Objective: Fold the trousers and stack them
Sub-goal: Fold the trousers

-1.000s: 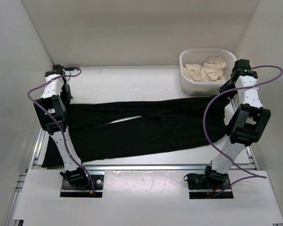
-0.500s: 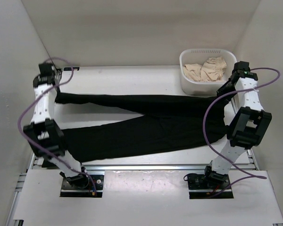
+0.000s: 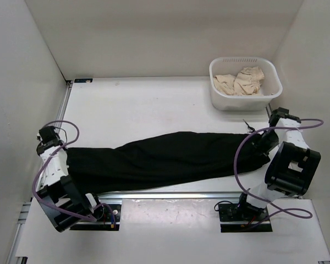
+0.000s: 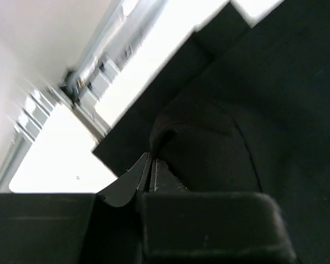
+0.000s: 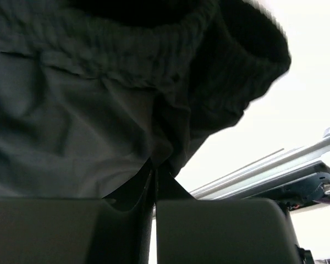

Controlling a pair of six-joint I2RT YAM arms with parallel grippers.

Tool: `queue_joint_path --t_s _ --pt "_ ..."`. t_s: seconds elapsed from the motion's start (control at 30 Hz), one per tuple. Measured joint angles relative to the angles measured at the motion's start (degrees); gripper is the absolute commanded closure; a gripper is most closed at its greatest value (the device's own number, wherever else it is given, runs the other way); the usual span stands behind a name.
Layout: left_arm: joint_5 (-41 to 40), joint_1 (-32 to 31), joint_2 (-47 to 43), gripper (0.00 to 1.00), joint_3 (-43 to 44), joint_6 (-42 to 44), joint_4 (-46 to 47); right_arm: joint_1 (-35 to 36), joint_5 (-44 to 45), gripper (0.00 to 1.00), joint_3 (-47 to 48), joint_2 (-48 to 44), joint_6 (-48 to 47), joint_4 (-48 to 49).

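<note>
Both legs together in one long dark band: trousers [image 3: 165, 159] stretched L-to-R across near part of table [image 3: 143, 110], just by front rail [image 3: 170, 193]. L gripper [image 4: 152, 165] clamped on leg-end fabric; R gripper [image 5: 154, 171] clamped on elastic waistband. White basket [image 3: 219, 96] w/ beige cloths [image 3: 242, 81] far right, apart from trousers.

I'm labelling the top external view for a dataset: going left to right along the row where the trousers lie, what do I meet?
In order: left gripper → trousers → right gripper. The white basket, farther back, overlaps the right end, so it is left out.
</note>
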Motion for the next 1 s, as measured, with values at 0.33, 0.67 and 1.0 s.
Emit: queue_joint_path --t_s 0.33,0.67,1.0 --pt "5.8 4.2 2.9 0.86 15.6 -0.1 2.3 0.7 -0.5 1.00 13.9 0.7 -0.9 -2.3" --pt "4.2 10.3 -1.9 0.86 8.0 -0.2 4.2 0.7 -1.0 1.00 2.8 -5.4 -0.7 -3.5" --pt "-4.6 12.4 -7.2 0.86 -16.3 0.0 5.9 -2.2 3.3 0.93 -7.4 -4.5 -0.8 -1.1"
